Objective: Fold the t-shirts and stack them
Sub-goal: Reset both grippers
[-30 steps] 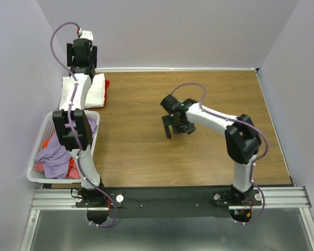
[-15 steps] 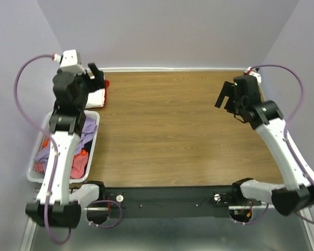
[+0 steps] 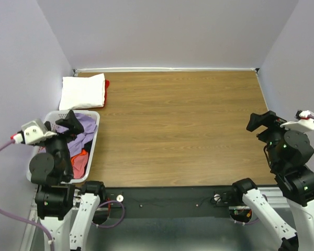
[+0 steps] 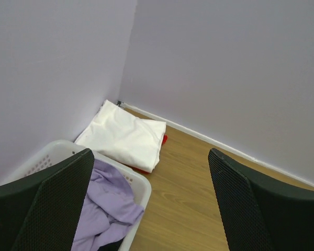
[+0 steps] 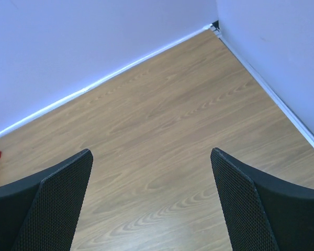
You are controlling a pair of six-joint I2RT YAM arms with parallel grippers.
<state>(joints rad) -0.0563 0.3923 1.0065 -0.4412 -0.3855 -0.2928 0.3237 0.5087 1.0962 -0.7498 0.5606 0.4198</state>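
T-shirts (image 3: 83, 91) lie folded just beyond the basket (image 3: 86, 112) holding purple cloth (image 3: 87, 125).

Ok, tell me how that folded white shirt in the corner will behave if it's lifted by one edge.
The white t-shirt is soft folded cloth, so it would probably go floppy and unfold. Its thin layers suggest it is light. It lies on the red t-shirt, so a push may well drag that along.

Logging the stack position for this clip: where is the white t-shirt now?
Top view: the white t-shirt lies folded in the far left corner of the table, on top of the red t-shirt, just beyond the laundry basket.
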